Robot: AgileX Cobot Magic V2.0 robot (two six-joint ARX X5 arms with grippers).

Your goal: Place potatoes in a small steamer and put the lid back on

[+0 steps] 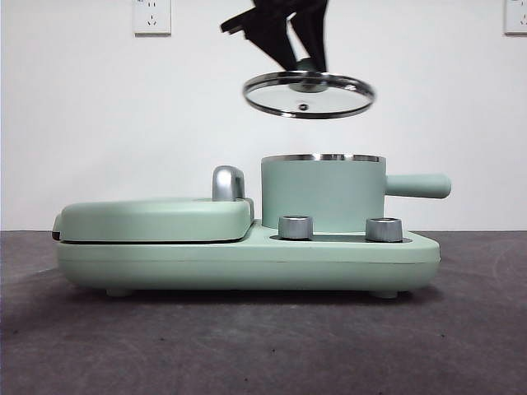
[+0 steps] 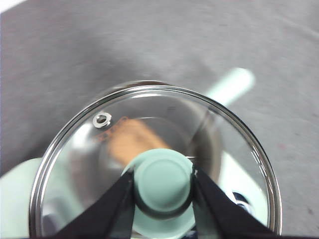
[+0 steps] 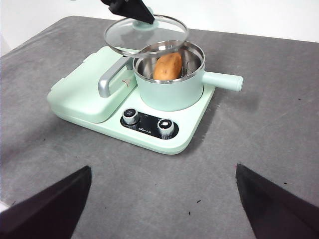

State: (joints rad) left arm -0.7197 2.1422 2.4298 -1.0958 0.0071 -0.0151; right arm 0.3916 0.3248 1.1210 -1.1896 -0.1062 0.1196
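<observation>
The left gripper [image 1: 303, 67] clamps the mint-green knob of the glass lid [image 1: 309, 95], holding it in the air above the small steamer [image 1: 323, 193], slightly tilted and clear of the steel rim. The potato [image 3: 168, 66] lies inside the pot, apparently leaning against its wall. The right gripper [image 3: 162, 199] hangs spread wide and empty over the grey counter [image 3: 259, 129], well apart from the appliance.
</observation>
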